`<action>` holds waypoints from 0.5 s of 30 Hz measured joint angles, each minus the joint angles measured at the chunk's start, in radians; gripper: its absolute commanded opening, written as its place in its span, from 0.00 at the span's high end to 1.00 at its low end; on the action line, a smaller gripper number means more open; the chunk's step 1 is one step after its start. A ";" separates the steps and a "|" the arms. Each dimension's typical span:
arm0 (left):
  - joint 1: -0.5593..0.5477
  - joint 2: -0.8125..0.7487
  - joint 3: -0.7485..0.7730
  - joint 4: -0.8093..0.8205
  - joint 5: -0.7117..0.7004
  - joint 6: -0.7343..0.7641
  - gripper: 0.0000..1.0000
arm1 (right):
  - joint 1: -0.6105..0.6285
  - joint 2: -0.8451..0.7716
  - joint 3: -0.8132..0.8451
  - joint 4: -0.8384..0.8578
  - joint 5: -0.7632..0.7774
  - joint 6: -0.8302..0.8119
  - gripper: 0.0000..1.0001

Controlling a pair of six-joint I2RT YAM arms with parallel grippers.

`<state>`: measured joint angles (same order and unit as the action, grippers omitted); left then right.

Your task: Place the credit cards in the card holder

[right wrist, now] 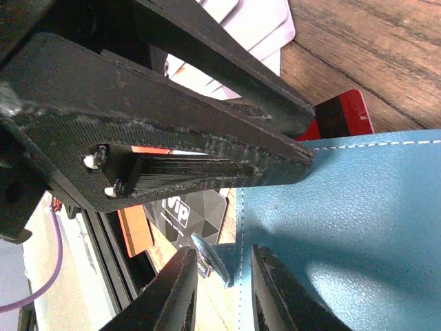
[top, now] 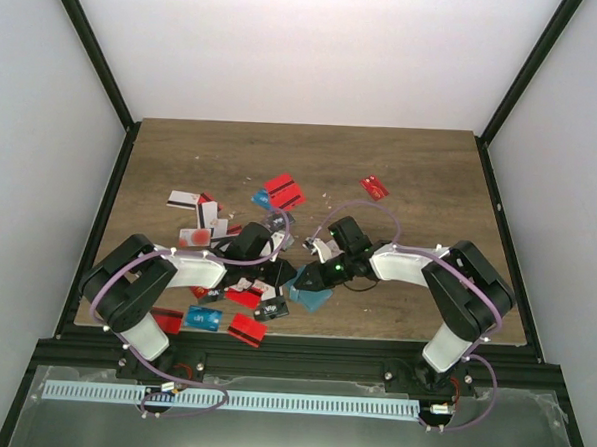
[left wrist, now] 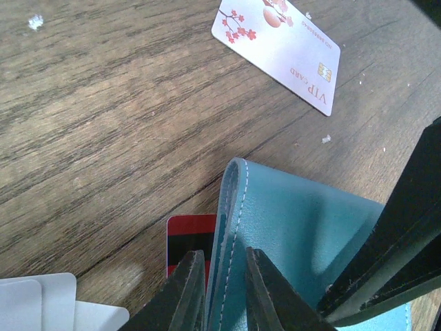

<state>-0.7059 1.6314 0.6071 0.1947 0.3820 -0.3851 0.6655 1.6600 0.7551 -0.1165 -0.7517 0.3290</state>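
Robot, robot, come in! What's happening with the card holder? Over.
Left gripper shut on holder edge. Right gripper straddles its corner, grip unclear. No card held; red card partly beneath holder. Over.

Place: robot test cell, lab-like
Enclosure: white panels (top: pixel 318 44) in a black frame (top: pixel 91 44)
Bench (top: pixel 312 154): wood-grain, left arm (top: pixel 140 285) and right arm (top: pixel 465 292) bolted at its edge
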 measured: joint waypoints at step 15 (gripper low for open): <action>-0.001 0.000 -0.001 0.002 0.000 0.000 0.81 | 0.000 0.006 0.000 0.023 -0.034 0.000 0.76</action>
<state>-0.7067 1.6314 0.6064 0.1967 0.3817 -0.3855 0.6655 1.6657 0.7551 -0.0933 -0.7860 0.3294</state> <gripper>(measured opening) 0.187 0.243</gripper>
